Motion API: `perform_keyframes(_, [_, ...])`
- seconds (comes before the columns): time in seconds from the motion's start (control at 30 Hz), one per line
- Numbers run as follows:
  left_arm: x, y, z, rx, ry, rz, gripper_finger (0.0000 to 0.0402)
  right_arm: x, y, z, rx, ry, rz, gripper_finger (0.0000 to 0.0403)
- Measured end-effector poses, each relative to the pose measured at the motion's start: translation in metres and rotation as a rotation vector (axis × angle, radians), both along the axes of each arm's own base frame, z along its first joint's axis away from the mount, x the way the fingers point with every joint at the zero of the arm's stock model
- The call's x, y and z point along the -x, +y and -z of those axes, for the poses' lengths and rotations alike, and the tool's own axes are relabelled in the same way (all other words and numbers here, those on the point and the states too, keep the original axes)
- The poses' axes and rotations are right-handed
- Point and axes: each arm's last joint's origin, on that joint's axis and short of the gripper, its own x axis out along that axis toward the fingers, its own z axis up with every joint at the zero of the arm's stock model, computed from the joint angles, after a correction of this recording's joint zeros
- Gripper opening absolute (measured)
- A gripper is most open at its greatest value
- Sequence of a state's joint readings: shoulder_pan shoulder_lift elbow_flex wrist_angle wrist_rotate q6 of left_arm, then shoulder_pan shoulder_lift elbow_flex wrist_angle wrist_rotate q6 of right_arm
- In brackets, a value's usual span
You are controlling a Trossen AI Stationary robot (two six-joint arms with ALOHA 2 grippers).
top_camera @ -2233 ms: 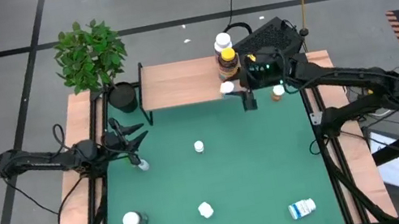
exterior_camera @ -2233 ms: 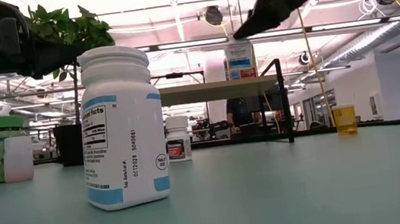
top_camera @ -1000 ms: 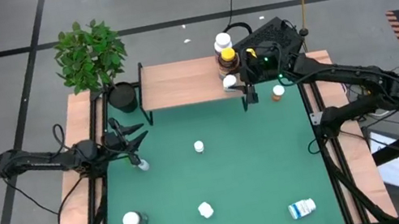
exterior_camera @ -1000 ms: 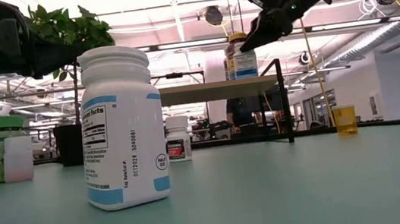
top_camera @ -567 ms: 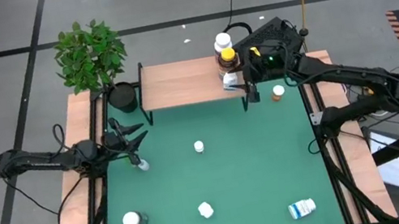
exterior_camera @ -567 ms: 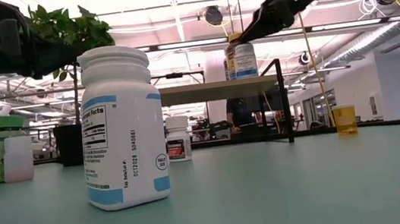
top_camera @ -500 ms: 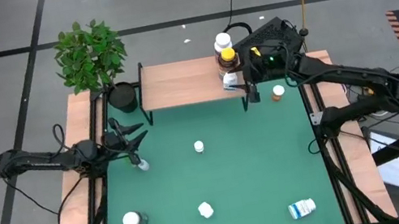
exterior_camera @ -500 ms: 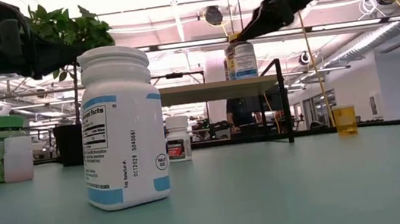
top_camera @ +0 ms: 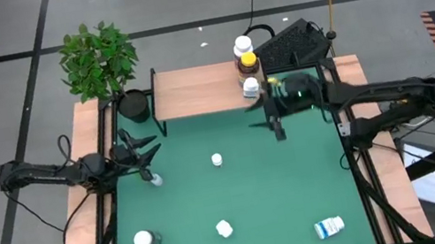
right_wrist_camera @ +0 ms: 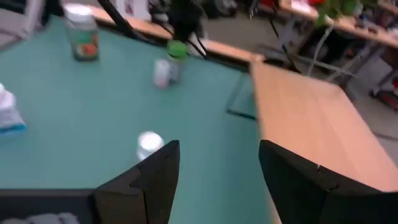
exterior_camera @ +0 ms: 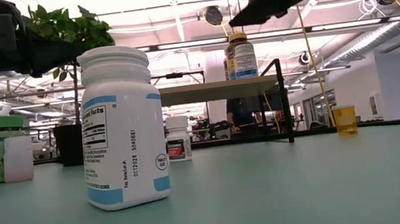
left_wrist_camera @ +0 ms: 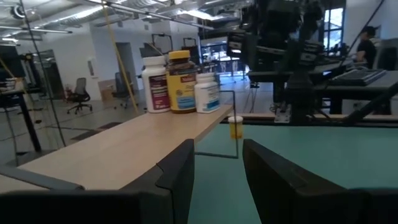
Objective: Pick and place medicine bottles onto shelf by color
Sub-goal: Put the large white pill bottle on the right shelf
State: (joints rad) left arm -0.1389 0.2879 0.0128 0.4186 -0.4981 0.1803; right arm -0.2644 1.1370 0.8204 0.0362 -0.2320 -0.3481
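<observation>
The light-wood shelf (top_camera: 198, 89) stands at the table's far edge. On its right end stand a white bottle (top_camera: 242, 46), an amber bottle with a yellow cap (top_camera: 249, 62) and a smaller white bottle (top_camera: 251, 87). My right gripper (top_camera: 278, 127) hangs open and empty over the green table, just in front of that end. My left gripper (top_camera: 147, 148) waits open at the left edge; its wrist view looks along the shelf (left_wrist_camera: 124, 146). Other bottles stand on the table (top_camera: 217, 160) (top_camera: 142, 240) (top_camera: 223, 227); one lies on its side (top_camera: 330, 227). A green-capped bottle (right_wrist_camera: 177, 51) stands near the left arm.
A potted plant (top_camera: 98, 58) in a black pot (top_camera: 134, 106) stands beside the shelf's left end. A small orange-tinted vial (exterior_camera: 345, 120) sits on the table right of the shelf's leg. A large white bottle (exterior_camera: 122, 129) stands close to the low camera. Wooden rails flank the green table.
My right gripper has drawn back from the shelf's right end toward the table's near side and swung toward the table's middle, its fingers staying apart. The small white bottle stays upright on the shelf beside the amber one.
</observation>
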Motion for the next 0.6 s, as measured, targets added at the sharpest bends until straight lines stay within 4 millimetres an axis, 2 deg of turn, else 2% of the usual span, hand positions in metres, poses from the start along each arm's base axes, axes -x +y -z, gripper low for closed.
perform_keyframes(0.13, [-0.003, -0.003, -0.009, 0.019, -0.012, 0.022, 0.0140, -0.003, 0.034, 0.023, -0.066, -0.078, -0.019, 0.0215])
perform_keyframes(0.27, [-0.014, -0.008, -0.026, 0.012, 0.037, 0.035, 0.0140, 0.003, 0.062, 0.052, -0.039, -0.140, -0.022, 0.0215])
perform_keyframes(0.43, [-0.046, -0.014, -0.026, -0.054, 0.249, 0.018, 0.0141, 0.008, 0.075, 0.060, -0.038, -0.168, 0.112, 0.0215])
perform_keyframes(0.53, [-0.067, -0.018, -0.026, -0.071, 0.380, 0.003, 0.0141, 0.009, 0.081, 0.064, -0.105, -0.134, 0.110, 0.0215])
perform_keyframes(0.6, [-0.077, -0.018, -0.034, -0.028, 0.480, -0.048, 0.0142, 0.009, 0.085, 0.068, -0.129, -0.107, 0.104, 0.0215])
